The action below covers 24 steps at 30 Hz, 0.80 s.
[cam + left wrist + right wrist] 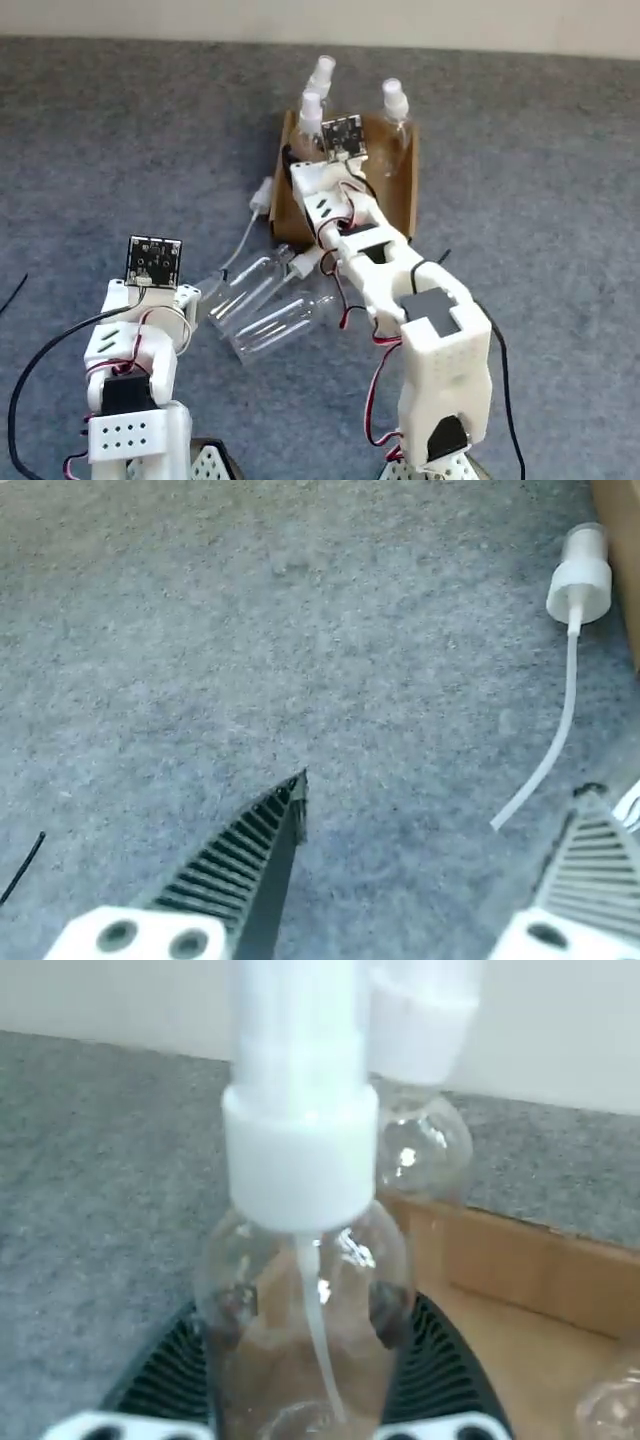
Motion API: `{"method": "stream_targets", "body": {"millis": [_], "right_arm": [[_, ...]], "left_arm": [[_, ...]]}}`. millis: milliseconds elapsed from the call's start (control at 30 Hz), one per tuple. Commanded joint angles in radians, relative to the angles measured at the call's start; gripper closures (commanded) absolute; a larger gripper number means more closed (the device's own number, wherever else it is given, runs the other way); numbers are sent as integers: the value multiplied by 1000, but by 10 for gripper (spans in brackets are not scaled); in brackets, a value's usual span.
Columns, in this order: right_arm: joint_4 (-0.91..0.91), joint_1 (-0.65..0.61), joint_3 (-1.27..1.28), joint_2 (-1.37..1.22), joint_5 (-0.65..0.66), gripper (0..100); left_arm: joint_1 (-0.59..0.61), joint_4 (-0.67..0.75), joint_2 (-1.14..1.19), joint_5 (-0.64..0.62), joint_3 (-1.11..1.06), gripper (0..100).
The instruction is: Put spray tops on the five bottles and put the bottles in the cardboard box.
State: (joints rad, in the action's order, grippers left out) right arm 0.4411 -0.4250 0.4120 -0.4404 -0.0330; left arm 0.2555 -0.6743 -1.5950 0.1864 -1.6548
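The step in hand looks like boxing the third bottle. The right hand [300, 1360] is clamped on a clear bottle [300, 1300] low on its body, and a white spray top [298, 1160] sits on the neck above the fingers. The hand holds it upright over the cardboard box [540, 1260]; whether the base touches the box floor I cannot tell.

Just beyond the held bottle, on the far side from the hand, a second capped bottle [322, 75] stands at the box's far edge. A third capped bottle [396, 105] stands off to one side of the hand, also in the box.

The next move probably calls for settling the bottle straight down and letting go without tipping its neighbours.

The left hand [445, 790] gapes open with nothing between its jaws, low over the grey tabletop [250, 630]. A loose spray top [578, 575] with its dip tube lies ahead of this hand, near the box wall. Two uncased bottles [250, 285] lie on their sides just beside it, awaiting their turn.
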Motion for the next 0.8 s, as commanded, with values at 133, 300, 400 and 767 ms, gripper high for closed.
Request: {"method": "stream_targets", "body": {"millis": [133, 300, 400, 767], "right_arm": [[18, 13, -21, 15, 12, 988], [18, 12, -18, 19, 12, 988], [18, 12, -16, 19, 18, 988], [18, -5, -13, 21, 97, 988]], "left_arm": [[12, 28, -12, 11, 5, 643], [12, 28, -13, 11, 5, 643], [12, 28, -13, 11, 5, 643], [12, 28, -13, 11, 5, 643]]}}
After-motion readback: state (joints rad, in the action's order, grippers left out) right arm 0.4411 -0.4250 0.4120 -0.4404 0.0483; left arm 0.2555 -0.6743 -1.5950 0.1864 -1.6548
